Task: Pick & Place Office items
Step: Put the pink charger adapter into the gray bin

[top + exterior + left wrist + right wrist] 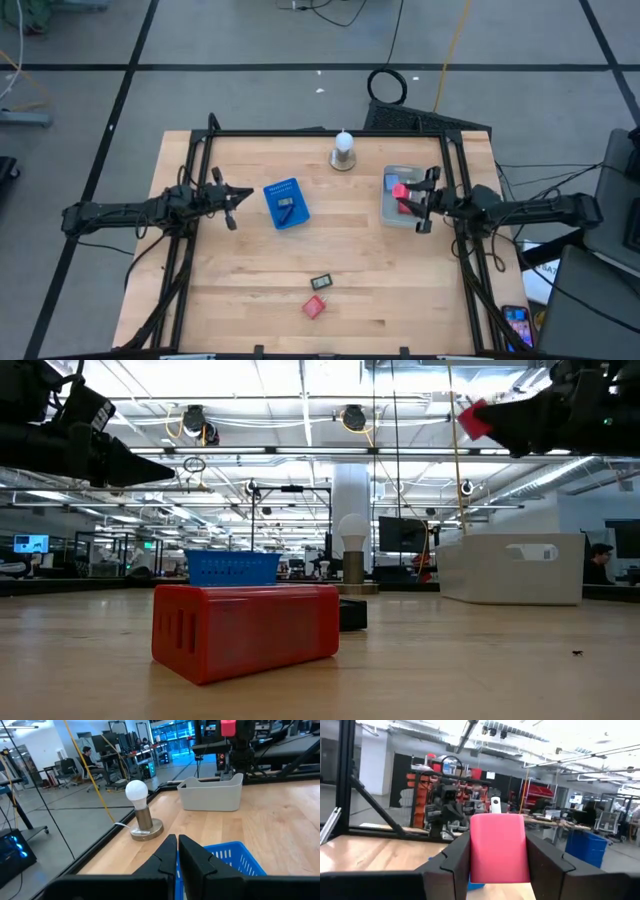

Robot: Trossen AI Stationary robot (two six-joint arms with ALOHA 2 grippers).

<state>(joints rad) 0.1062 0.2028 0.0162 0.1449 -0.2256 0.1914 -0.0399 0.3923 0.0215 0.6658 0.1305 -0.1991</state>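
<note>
The table carries two red plastic blocks (314,306) (400,193), one small dark grey block (321,282), one blue mesh basket (286,203), one white rectangular bin (390,207) and one white bulb on a round base (343,148).

I see a pale wood table (400,280), a matt red plastic block (245,628), and a smooth white plastic bin (211,794).

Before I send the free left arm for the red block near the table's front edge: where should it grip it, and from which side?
Probably from straight above, fingers across the short width. The red block lies flat on its long side on the table, apart from the small dark piece beside it, so both long faces look free. The left gripper hangs shut beside the blue basket; the right gripper already holds a red piece.
</note>
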